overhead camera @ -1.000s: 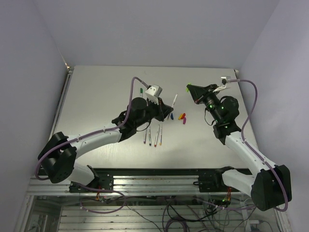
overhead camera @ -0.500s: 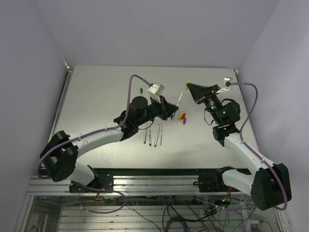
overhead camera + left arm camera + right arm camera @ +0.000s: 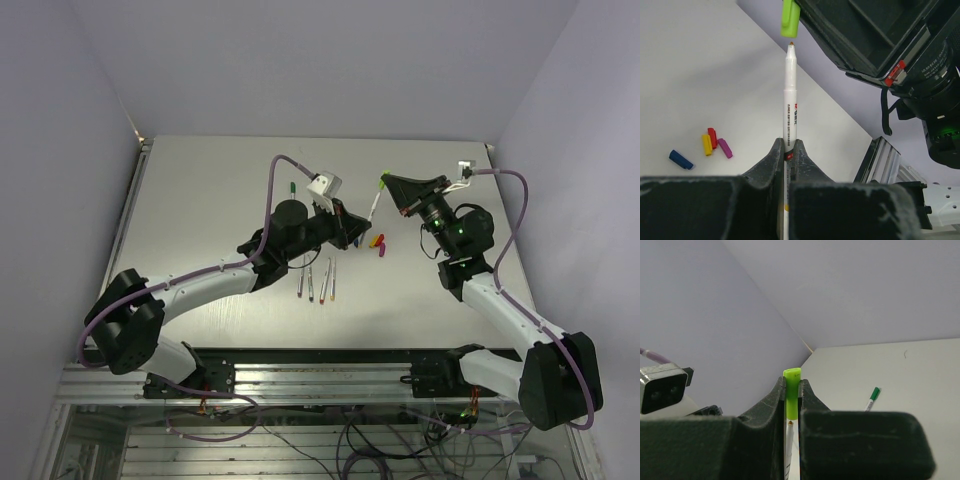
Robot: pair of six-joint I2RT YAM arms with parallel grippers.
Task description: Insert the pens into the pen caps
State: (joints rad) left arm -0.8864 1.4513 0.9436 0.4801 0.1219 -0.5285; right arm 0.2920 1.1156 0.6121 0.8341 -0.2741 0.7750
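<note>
- Table (image 3: 200, 190): pale grey, matte, in the middle of the top view.
- Walls (image 3: 320, 60): plain lilac-white, at 9, 12 and 3 o'clock of the table.
- Metal strip (image 3: 128, 215): along the table's 9 o'clock edge.
- Frame (image 3: 320, 372): aluminium rails at 6 o'clock.
- Wires (image 3: 380, 440): loose tangle under the frame.

Glossy plastic pen (image 3: 790, 100) (matt black fingers (image 3: 771, 166))
</note>
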